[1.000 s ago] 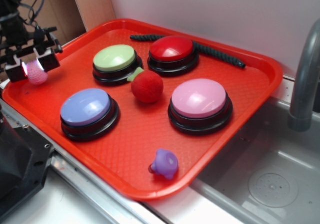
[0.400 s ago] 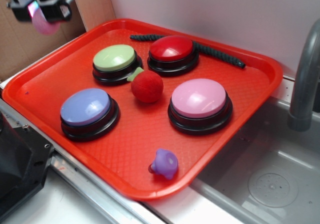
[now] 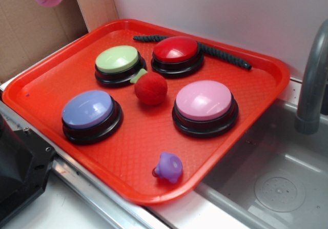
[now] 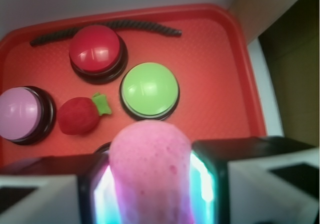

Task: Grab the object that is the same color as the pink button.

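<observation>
Pink ball (image 4: 150, 169), round so no long axis, bumpy soft surface, clamped between the end effector (image 4: 152, 184) pads at the bottom centre of the wrist view; upper left corner of the exterior view, high above the tray (image 3: 266, 80). On the red textured plastic tray: four domed buttons, pink button (image 3: 204, 100) right of centre, one fuzzy red ball (image 3: 151, 88), one purple toy (image 3: 169, 167), one dark braided rope (image 3: 225, 56).

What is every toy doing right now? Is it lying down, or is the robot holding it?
Pink ball: held up in the gripper, above the tray.
Pink button: sitting on the tray, untouched.
Red button: on the tray.
Green button: on the tray.
Blue button: on the tray.
Red ball: resting between the buttons.
Purple toy: near the tray's front edge.
</observation>
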`<state>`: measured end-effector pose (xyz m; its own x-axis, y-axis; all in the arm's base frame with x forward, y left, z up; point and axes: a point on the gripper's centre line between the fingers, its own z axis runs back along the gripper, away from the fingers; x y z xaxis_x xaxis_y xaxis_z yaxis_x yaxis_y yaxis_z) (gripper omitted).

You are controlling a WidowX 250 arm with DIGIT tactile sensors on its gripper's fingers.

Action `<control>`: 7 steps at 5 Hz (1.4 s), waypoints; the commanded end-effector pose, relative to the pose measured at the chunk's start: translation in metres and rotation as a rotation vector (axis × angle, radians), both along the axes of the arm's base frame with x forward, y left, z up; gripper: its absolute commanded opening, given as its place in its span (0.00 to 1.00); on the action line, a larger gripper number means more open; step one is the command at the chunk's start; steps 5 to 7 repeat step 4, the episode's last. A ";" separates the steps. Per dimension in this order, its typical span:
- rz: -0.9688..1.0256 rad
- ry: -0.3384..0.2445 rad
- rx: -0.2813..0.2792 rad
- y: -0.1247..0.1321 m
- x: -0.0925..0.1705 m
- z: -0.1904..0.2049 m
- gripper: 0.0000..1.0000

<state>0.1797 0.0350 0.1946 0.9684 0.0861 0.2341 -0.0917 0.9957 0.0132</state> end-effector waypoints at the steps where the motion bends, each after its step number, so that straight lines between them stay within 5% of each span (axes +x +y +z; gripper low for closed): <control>1: 0.053 0.006 0.007 0.033 -0.026 0.001 0.00; 7: 0.080 0.055 0.003 0.036 -0.018 -0.005 0.00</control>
